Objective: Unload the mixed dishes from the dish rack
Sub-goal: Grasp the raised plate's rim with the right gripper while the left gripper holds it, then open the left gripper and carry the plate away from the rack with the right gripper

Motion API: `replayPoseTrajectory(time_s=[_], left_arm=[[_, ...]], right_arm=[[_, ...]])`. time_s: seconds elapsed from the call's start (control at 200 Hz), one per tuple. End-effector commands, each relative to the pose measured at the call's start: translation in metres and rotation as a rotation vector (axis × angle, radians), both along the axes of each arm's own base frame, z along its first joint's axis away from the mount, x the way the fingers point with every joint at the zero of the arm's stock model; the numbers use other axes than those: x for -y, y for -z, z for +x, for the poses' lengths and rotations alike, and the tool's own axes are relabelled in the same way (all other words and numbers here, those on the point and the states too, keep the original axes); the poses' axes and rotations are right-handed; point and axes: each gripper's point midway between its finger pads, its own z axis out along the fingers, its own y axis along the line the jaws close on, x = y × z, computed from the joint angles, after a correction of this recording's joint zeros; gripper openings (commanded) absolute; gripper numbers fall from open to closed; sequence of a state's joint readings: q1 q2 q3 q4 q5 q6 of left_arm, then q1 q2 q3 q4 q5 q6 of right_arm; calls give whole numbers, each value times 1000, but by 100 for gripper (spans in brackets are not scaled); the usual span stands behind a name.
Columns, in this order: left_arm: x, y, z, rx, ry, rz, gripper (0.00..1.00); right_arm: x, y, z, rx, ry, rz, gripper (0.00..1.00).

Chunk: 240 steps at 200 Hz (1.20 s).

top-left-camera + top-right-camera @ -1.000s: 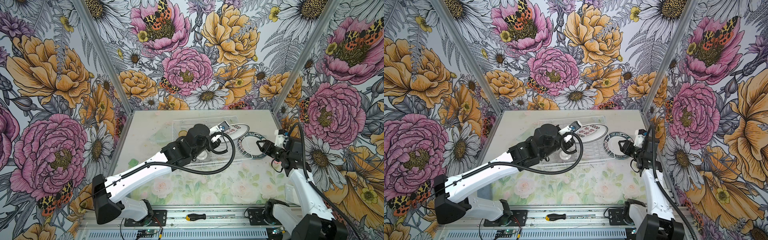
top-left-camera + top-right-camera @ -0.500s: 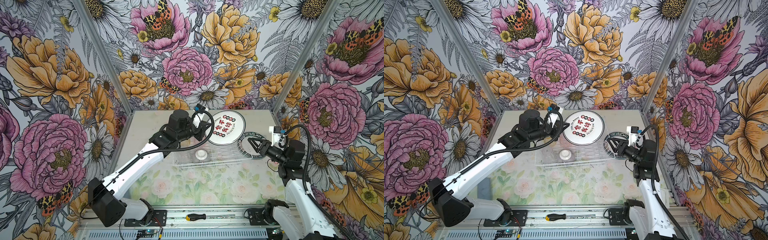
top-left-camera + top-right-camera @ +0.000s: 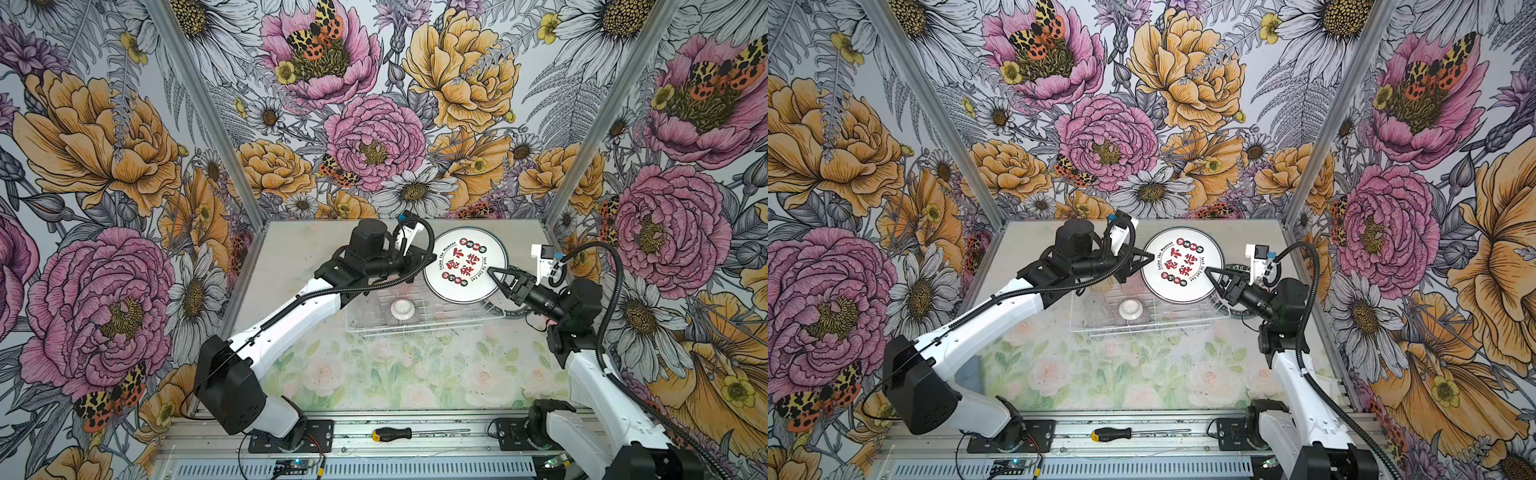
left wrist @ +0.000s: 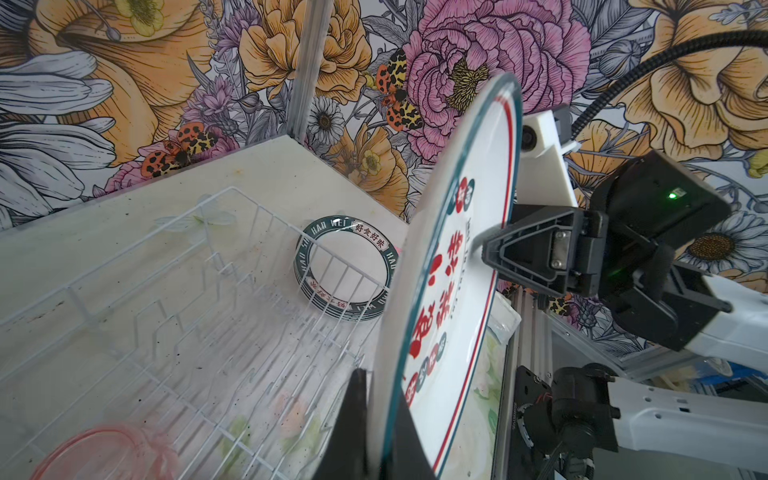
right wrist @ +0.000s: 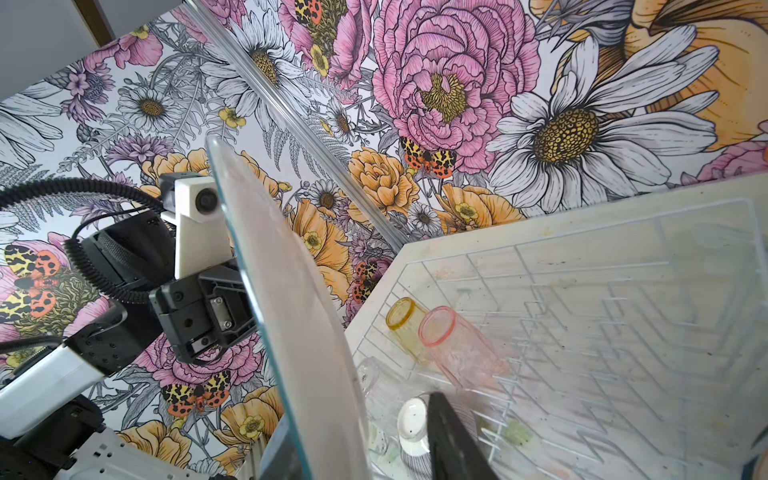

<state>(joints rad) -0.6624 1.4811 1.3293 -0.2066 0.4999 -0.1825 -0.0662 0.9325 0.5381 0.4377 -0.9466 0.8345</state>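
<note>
The left gripper (image 3: 428, 262) is clamped on the near rim of the printed plate (image 3: 465, 266). The plate is held at a tilt and clear of the wires, with its printed face turned up toward the top views. This attitude probably presents the opposite rim to the other arm.

Below and just beside this gripper lies the dish rack (image 3: 415, 331). An overturned ribbed bowl (image 3: 402, 311) remains inside it. An amber tumbler (image 5: 401, 316) and a pink tumbler (image 5: 436, 328) stand in it.

The right gripper (image 3: 494, 278) stands astride the plate's far rim. Its jaws are apart, and the right wrist view shows a gap between one finger (image 5: 453, 436) and the plate's back. No second grip is established yet. The pose suggests a handover.

Beneath and behind the right gripper, a stack of dark-rimmed plates (image 4: 345, 266) rests on the table just outside the rack. This stack is the likely destination.
</note>
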Motion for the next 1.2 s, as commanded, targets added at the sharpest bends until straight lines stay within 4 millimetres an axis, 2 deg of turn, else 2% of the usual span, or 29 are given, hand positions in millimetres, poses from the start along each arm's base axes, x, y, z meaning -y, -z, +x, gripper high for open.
replayPoseTrajectory(time_s=[0.0,0.15,0.275,0.355,0.586,0.651,0.721,0.811,0.931,1.051,1.196], left_arm=[[6,-20,-1,24,49,-87,0],[8,-13,1,15,45,-78,0],[7,-9,3,13,39,-68,0],[6,-7,4,11,36,-64,0],[1,0,8,2,12,-45,0],[-2,5,10,4,-11,-26,16],[-8,10,12,11,-42,3,26],[-19,20,14,16,-93,50,30],[-39,34,16,19,-173,109,32],[-67,44,18,25,-270,173,32],[-101,54,15,44,-378,268,34]], right_arm=[[-4,-12,2,54,0,5,27],[-6,-14,3,57,-4,5,22],[-6,-14,4,50,-3,4,6],[-6,-14,4,46,-2,3,0],[-1,-20,8,56,43,2,0],[5,-22,11,57,96,-12,0],[14,-24,17,44,163,-45,0],[30,-24,27,17,256,-81,0],[62,-18,42,-54,412,-122,0],[110,-7,51,-139,593,-149,0],[160,12,48,-213,751,-164,0]])
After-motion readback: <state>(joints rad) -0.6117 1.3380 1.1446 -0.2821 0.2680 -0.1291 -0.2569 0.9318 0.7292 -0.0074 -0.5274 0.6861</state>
